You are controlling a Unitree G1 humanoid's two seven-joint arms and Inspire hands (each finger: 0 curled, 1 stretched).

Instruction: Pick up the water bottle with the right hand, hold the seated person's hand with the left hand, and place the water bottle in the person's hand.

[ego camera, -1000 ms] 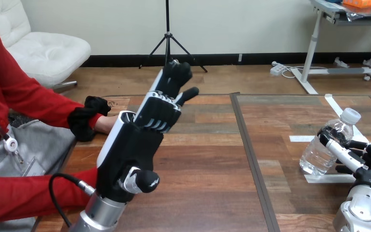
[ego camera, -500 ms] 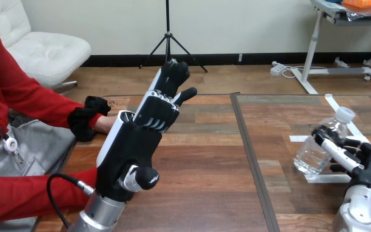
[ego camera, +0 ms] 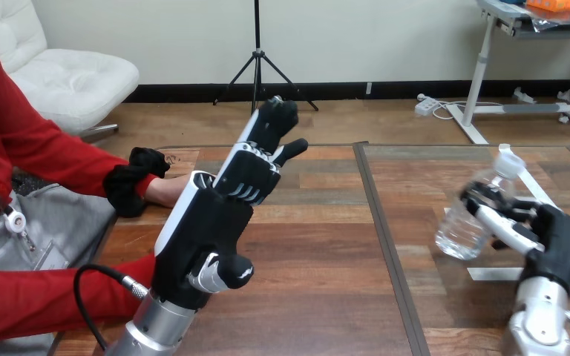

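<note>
A clear plastic water bottle [ego camera: 466,221] with a white cap is tilted and off the table at the right. My right hand [ego camera: 545,236] is shut on it, fingers curled round its body. My left hand [ego camera: 211,226] is raised at centre left, back toward the camera, fingers straight and open. The person's wrist [ego camera: 165,192] lies on the table just behind my left hand. The person's hand itself is hidden behind it, so I cannot tell whether the two touch.
White tape marks [ego camera: 493,273] lie on the table under and beyond the bottle at the right. A dark seam [ego camera: 377,215] runs down the table's middle. The person's other red-sleeved arm [ego camera: 30,297] rests along the lower left edge.
My right hand has lifted the bottle off the tape mark and carried it left, tilting it. My left hand has shifted slightly to the right.
</note>
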